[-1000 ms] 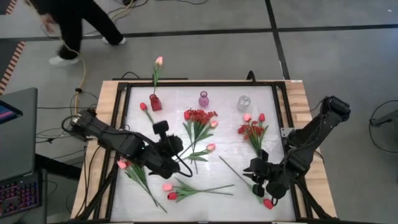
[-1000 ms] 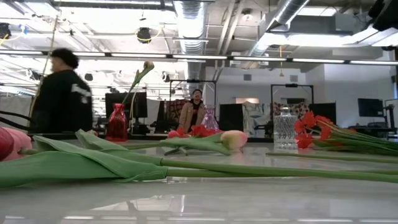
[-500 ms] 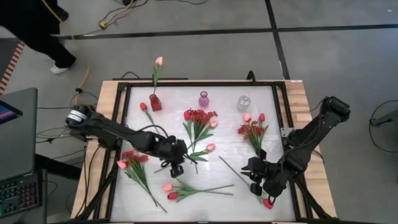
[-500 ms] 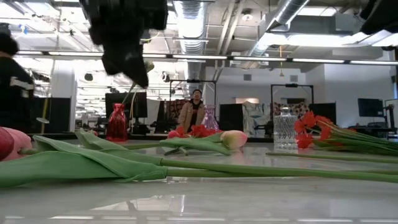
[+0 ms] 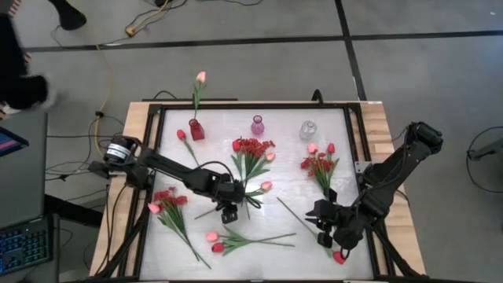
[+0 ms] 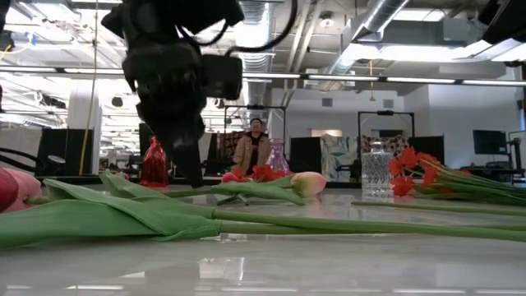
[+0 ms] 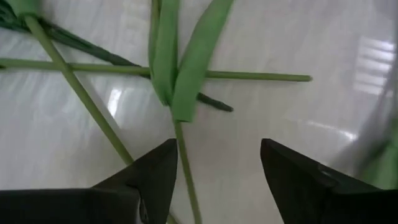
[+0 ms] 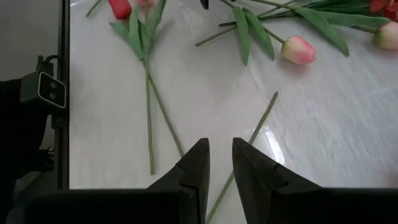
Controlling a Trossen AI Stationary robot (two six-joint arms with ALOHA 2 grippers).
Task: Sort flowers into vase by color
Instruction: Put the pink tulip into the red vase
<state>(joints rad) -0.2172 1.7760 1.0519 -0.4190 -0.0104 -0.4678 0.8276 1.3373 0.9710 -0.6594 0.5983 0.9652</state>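
Left claw (image 7: 214,171) spread wide mid-table, right claw (image 8: 221,163) nearly closed

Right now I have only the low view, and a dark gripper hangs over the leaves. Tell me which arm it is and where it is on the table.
Observer: It is the left gripper, over the middle of the table.
Operator: Report its jaws.
Observer: Open. Its wrist view shows a thin green stem running between the fingers, not gripped.
Operator: Give me the other arm.
Observer: The right gripper is at the front right, beside a red tulip.
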